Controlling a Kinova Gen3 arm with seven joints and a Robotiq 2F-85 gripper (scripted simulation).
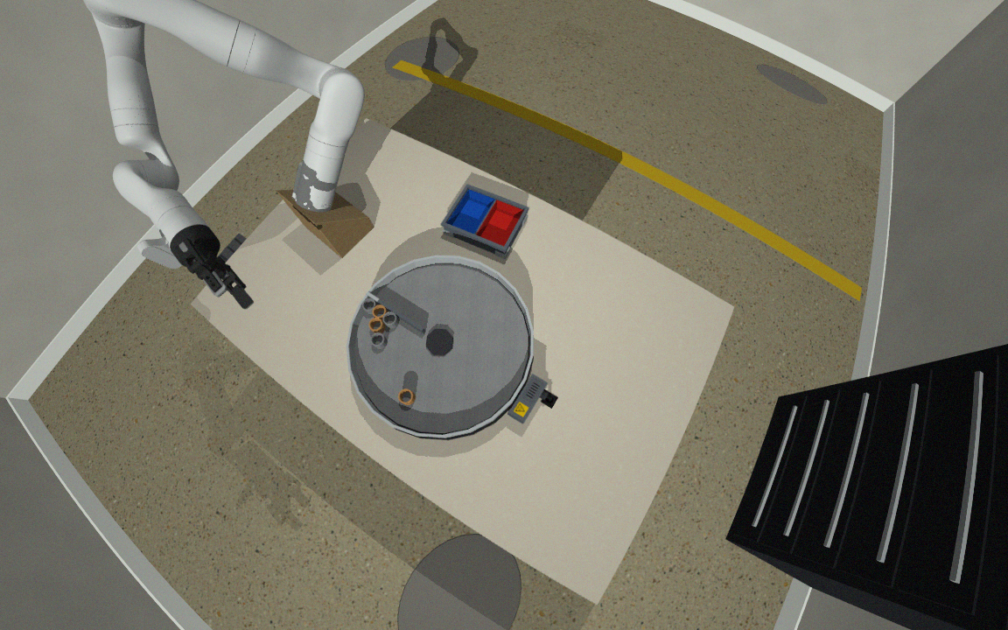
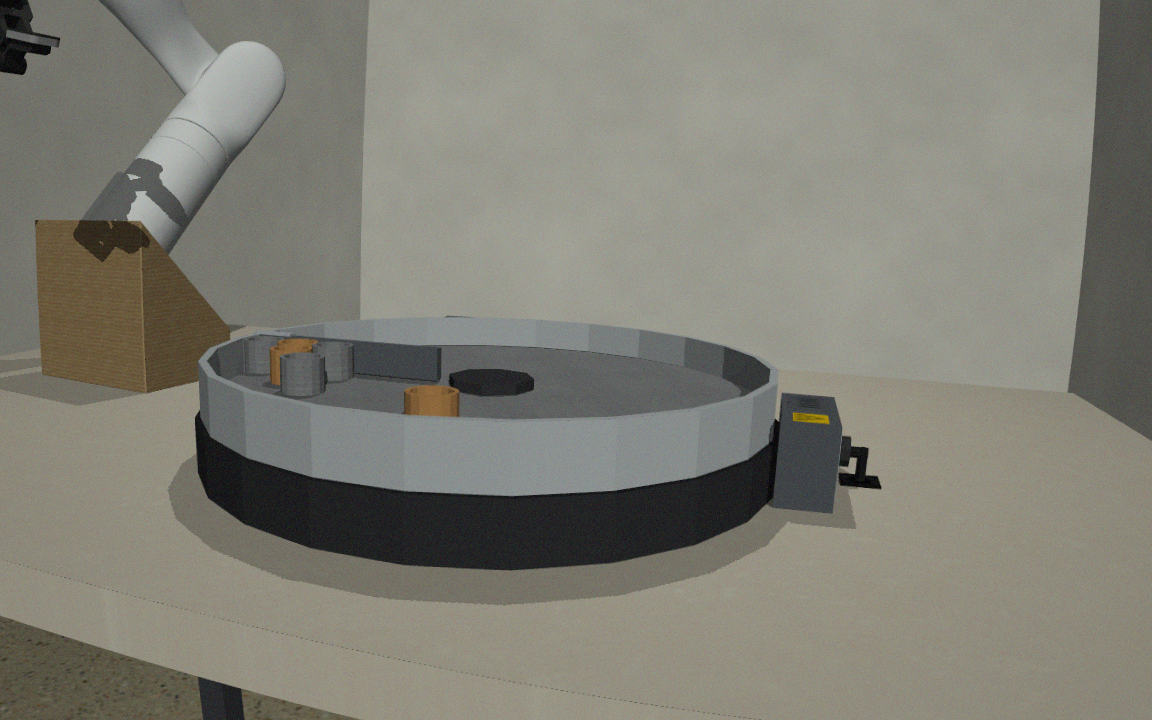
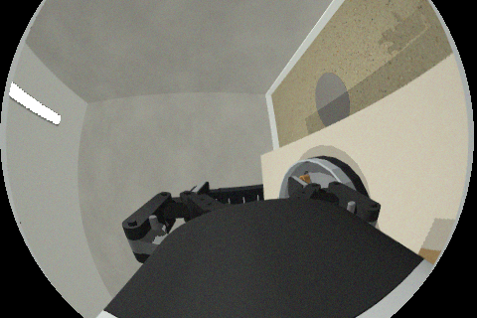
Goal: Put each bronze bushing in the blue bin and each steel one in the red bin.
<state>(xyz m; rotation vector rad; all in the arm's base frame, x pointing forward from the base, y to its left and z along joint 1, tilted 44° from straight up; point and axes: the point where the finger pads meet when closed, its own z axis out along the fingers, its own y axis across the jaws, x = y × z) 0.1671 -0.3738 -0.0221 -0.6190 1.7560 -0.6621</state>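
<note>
The turntable [image 1: 476, 305] [image 2: 508, 452] bears three bronze and three steel bushings, all upright. A lone bronze bushing [image 1: 407, 403] [image 2: 431, 402] rides near the front rim. The other five crowd at the left by the guide bar [image 1: 406, 310] [image 2: 396, 360]; the outermost toward the front is a steel bushing [image 1: 377, 345] [image 2: 302, 376]. The blue bin [image 1: 471, 211] and red bin [image 1: 501, 221] stand behind the turntable and look empty; the exterior view does not show them. My gripper [image 1: 241, 269] [image 3: 248, 189] is open and empty, raised high left of the turntable.
The turntable's raised rim and central black hub [image 1: 439, 341] [image 2: 490, 382] stand around and amid the bushings. A grey motor box [image 1: 527, 401] [image 2: 808, 456] is on its right side. The wooden arm base [image 1: 339, 227] [image 2: 89, 304] is at the back left. A black drawer cabinet [image 1: 892, 478] stands far right.
</note>
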